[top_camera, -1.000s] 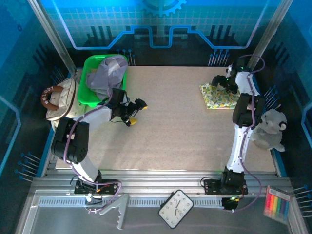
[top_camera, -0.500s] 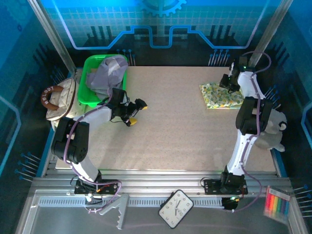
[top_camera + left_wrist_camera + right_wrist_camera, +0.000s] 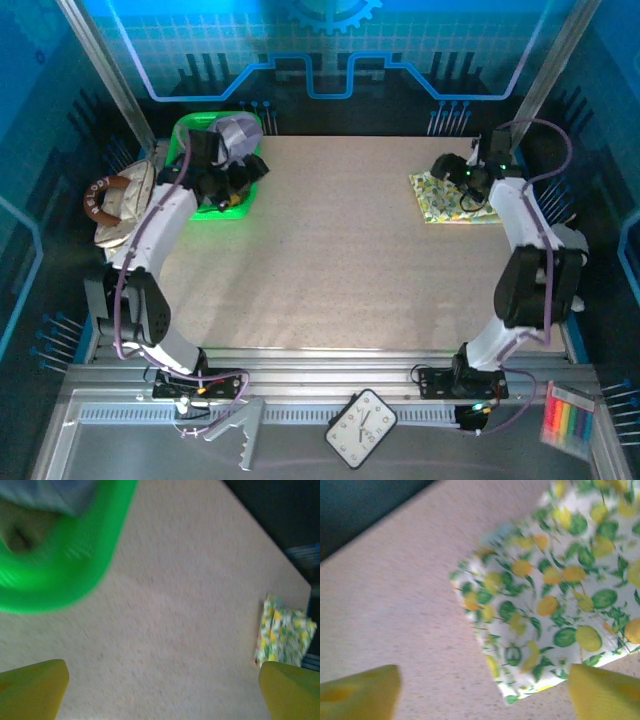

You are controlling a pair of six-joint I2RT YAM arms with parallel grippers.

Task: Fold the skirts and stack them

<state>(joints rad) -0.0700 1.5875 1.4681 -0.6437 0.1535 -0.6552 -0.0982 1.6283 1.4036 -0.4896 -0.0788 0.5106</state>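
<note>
Green bin (image 3: 180,128) holds crumpled lavender-grey skirt (image 3: 238,130).

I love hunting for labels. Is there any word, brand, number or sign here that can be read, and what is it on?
Nothing can be quoted with confidence.
Bag handle: white letters, too small to read.
Clock: dial markings, too small to read as numbers.
Gear sign on the back wall: a drawn outline, no words.
Printed skirt: fruit and leaf pattern, no text.
</note>
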